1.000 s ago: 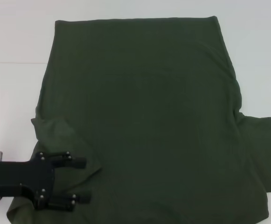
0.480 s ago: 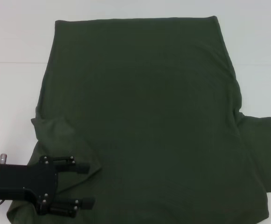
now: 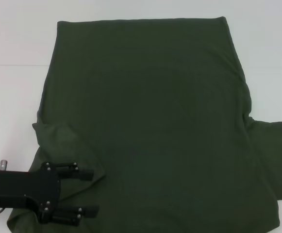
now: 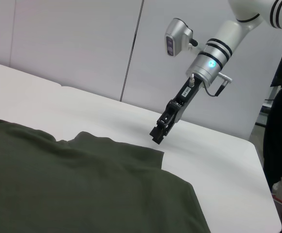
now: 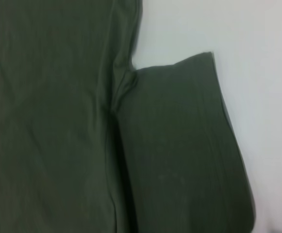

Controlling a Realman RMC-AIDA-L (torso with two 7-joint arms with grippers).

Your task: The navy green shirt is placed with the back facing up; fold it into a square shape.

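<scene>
Left pincer [image 3: 91, 193]: black, low at the near left of the head view, over the shirt's left sleeve; its two fingers [image 3: 85, 174] stand well apart, pointing toward the middle of the cloth, with nothing between them.
Left sleeve [image 3: 58, 141]: folded in over the body, so its edge runs as a slanted crease near the pincer.
Navy green shirt [image 3: 150, 121]: spread flat on the white worktop [image 3: 14, 87], filling most of the head view; straight hem at the far side, cloth running off the near edge.
Right sleeve [image 3: 276, 155]: lies open and flat, sticking out past the body onto the worktop.
Right pincer [image 4: 156, 137]: seen from the left wrist camera, hanging just above the right sleeve's edge; whether it is open cannot be told.
</scene>
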